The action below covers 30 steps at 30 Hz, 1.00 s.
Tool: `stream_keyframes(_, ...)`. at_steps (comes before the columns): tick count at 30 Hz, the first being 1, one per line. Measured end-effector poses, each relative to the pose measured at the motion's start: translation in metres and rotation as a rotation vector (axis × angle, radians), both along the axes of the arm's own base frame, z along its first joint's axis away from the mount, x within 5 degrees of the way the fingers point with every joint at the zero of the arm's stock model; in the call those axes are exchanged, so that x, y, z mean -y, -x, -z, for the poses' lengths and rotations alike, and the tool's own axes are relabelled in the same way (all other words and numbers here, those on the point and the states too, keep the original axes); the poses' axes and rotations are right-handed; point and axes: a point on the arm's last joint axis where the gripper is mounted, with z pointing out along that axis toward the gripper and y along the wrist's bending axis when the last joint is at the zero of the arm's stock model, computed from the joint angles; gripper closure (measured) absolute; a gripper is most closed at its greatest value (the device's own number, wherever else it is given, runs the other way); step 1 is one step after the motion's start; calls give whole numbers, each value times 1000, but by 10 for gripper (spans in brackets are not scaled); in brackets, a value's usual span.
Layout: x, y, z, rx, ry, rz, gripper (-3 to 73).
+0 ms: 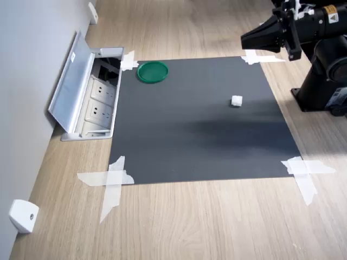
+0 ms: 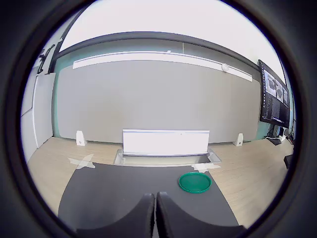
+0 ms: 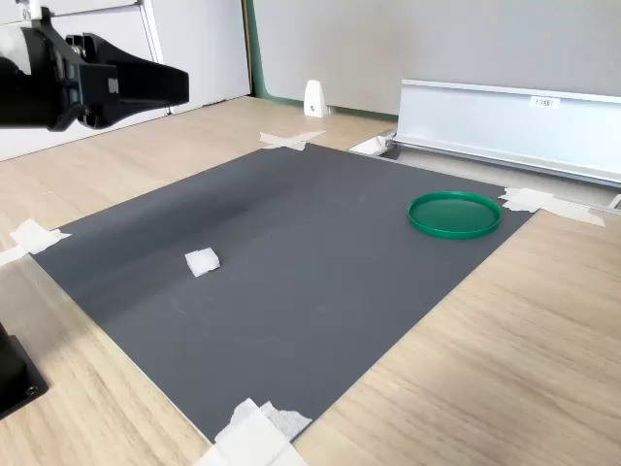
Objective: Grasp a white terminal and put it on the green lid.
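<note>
Arm raised above table at first exterior view's upper right, roughly level, gripper (image 1: pixel 246 40) aimed toward left side of black mat (image 1: pixel 195 135), held high and clear of it. In wrist view fingers (image 2: pixel 141 218) pressed together, nothing pinched. White terminal (image 1: pixel 237 101) lying on mat, toward first exterior view's right, well apart from gripper and from green lid (image 1: pixel 152 71). Green lid flat on mat near its taped far-left corner in first exterior view, just beside open floor socket box (image 1: pixel 95 100). Yellow warning sticker on arm (image 1: pixel 331 17), text too small to read. Small label on socket box lid (image 3: pixel 543 101), unreadable. Monitor (image 2: pixel 275 99) at wrist view edge, content blurred. Arm base (image 1: pixel 325 81) cut off by frame edge. Terminal not visible in wrist view.
</note>
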Motion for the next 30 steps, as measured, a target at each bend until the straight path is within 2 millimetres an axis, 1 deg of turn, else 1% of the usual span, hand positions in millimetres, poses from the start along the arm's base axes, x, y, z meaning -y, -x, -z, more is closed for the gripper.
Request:
stream_keyframes(17,0,0,0,-1,-1,0,703)
stream_keyframes(21,-1,1,2,-47,-4,-10,703)
stream_keyframes(24,-3,3,-8,-80,-6,-26,703)
stream_keyframes(27,-4,5,-28,-116,-6,-44,703)
stream_keyframes(30,-6,3,-45,-197,-10,-64,703)
